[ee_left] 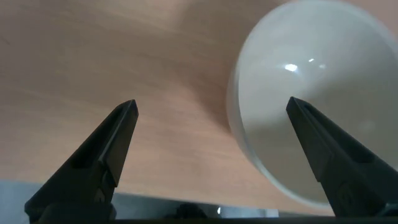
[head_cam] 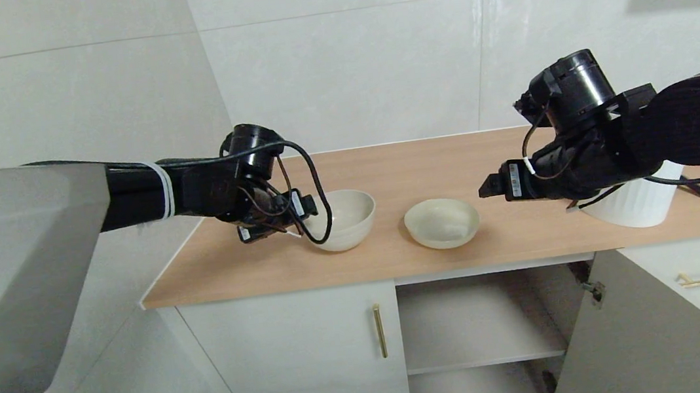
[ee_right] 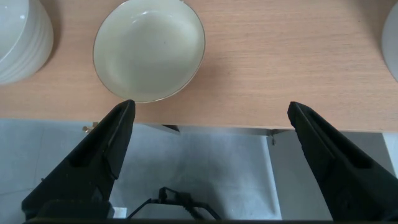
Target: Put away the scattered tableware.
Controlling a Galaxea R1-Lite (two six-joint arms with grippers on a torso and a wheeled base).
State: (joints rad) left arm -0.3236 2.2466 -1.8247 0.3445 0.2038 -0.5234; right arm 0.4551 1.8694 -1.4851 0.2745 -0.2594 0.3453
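Matt wood grain on the desk point(head_cam: 386, 166); the deep bowl point(head_cam: 346, 218) and shallow bowl point(head_cam: 442, 222) gleamed smooth and glossy, tiles point(head_cam: 341, 59) shone, the handle point(head_cam: 379, 331) looked brassy metal.

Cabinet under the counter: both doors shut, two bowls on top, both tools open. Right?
Not quite. The head view shows the right door swung open; only the left door is shut. The deep bowl and shallow bowl sit on the counter, and the left tool and right tool are open.

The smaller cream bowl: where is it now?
In the head view the smaller cream bowl sits on the counter between the larger white bowl and the right gripper.
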